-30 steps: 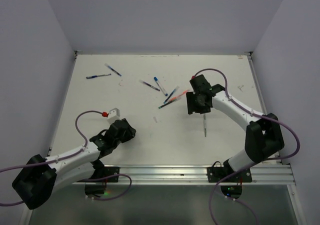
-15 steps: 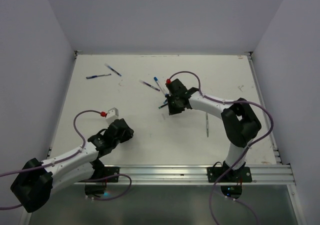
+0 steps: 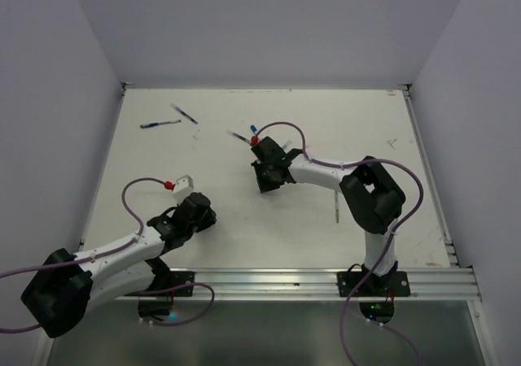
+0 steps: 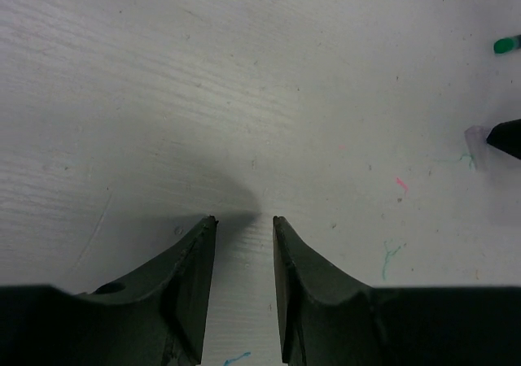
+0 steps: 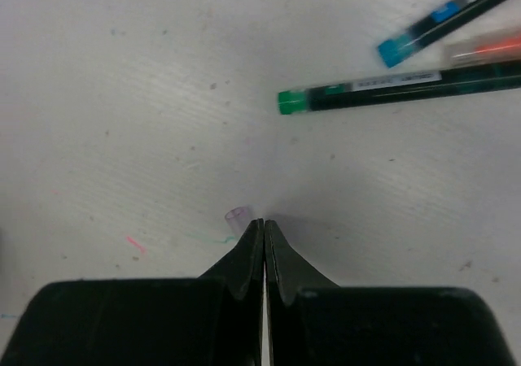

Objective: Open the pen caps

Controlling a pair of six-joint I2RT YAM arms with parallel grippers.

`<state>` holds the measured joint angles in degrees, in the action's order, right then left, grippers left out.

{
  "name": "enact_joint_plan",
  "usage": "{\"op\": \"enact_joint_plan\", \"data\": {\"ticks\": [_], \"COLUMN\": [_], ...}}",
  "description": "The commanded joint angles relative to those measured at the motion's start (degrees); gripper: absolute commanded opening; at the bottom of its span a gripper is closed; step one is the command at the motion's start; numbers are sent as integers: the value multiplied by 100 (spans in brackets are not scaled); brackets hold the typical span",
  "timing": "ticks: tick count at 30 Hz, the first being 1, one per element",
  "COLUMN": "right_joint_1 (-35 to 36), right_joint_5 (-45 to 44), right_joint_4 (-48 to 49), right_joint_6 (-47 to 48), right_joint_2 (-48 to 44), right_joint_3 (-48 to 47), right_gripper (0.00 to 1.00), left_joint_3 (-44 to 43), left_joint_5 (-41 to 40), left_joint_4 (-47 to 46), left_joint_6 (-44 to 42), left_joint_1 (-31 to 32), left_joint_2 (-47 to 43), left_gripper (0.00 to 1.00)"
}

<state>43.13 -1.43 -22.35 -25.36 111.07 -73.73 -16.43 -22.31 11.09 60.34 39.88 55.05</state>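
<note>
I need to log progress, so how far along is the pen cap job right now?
Done: maybe one, a small clear cap lies loose on the table. In hand: nothing; the right pincer is shut beside that cap, the left pincer open and empty. Left: the green-ended pen and blue-ended pen look capped.

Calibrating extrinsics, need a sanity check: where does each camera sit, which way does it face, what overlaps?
Top external: above and behind the bases, looking down on the table; left arm and right arm show.
Left wrist: on the left arm, facing the table; open left end effector at the bottom.
Right wrist: on the right arm, facing the green pen; shut right end effector at the bottom.
Shared: both wrist views catch that pen.
</note>
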Motion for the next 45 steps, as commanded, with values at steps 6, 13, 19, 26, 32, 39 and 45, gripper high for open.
{"op": "enact_joint_plan", "data": {"ticks": [6,13,19,26,32,39,45], "right_joint_1": [459,459,608,2127,2893,2902,2902], "right_joint_5": [275,-278,502,1021,1030,978,847], "right_joint_4": [442,-6,213,1729,3408,3974,4028], "right_joint_6": [-443,-320,-416,-1417,-2306,-2447,-2456], "right_joint_2": [-524,-1121,-1711,-1790,-1668,-886,-603], "right_joint_3": [-89,340,1464,2591,3084,2672,2486], "right_gripper": [1,5,6,4,1,0,0], "left_joint_3": [-142,271,438,255,-79,-124,-256], "left_joint_5": [32,1104,1913,983,938,877,701], "left_joint_4": [-124,-1012,-488,850,974,1061,1378], "left_joint_6": [-74,-794,-594,-110,-285,-198,-285], "left_joint_1": [-15,-15,20,29,29,29,29], "left_joint_2": [279,-256,-1300,-2604,-2359,-2471,-2596], "left_gripper": [37,36,19,24,25,26,27]}}
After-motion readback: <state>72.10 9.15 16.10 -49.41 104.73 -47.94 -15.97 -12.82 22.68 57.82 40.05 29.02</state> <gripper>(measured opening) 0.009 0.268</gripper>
